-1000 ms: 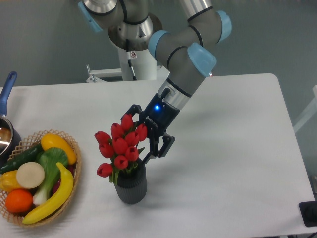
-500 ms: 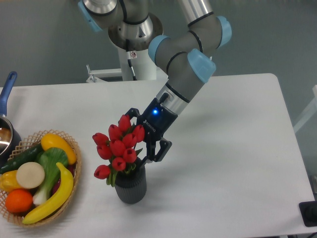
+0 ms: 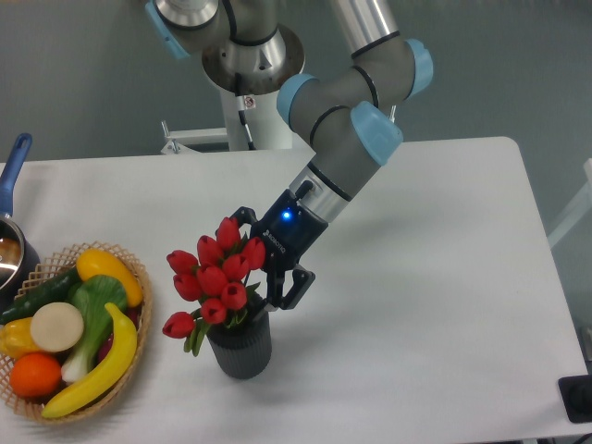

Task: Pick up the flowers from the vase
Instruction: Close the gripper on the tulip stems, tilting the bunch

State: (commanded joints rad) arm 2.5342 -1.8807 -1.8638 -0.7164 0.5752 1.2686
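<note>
Leaning red tulip flowers (image 3: 215, 277) in ribbed grey vase (image 3: 240, 350), gripper (image 3: 262, 289) behind, grip open

The flowers (image 3: 215, 274) cover only the left side of the gripper (image 3: 262, 277), and the fingers are open, not closed on the stems. The stems vanish into the vase (image 3: 240, 347) in the lower middle. At the left edge the blue-handled pot (image 3: 13, 208) is cut off, with only the handle and a sliver of rim showing. The wicker basket (image 3: 139, 282) gets clipped lower left. The arm (image 3: 347, 120) runs out the top.
</note>
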